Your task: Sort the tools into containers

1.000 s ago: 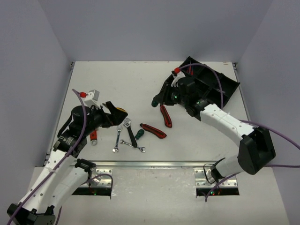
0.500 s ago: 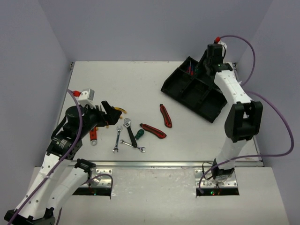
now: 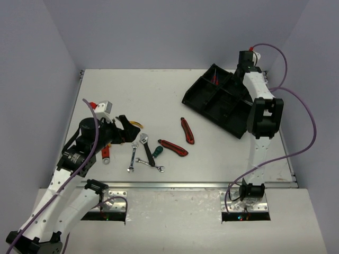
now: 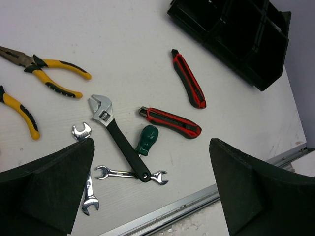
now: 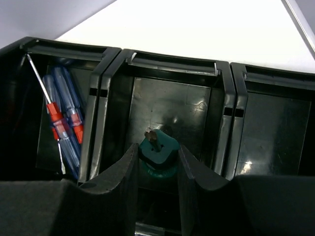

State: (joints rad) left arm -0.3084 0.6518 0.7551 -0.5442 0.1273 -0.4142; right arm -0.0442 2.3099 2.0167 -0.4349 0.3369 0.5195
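While my right gripper (image 5: pixel 157 150) is clamped on a stubby green screwdriver (image 5: pixel 158 153), it hangs right over the middle compartment (image 5: pixel 167 105) of the black organiser tray (image 5: pixel 224 113), bit end pointing back toward my wrist, handle down toward the tray. Divider walls rise on either side, but the floor below looks bare, so I judge a straight release has room. Red-and-blue screwdrivers (image 5: pixel 66 115) lie one compartment left. My left gripper (image 3: pixel 124 129), jaws wide apart and holding nothing, hovers above the adjustable wrench (image 4: pixel 123 147), well apart from the tray.
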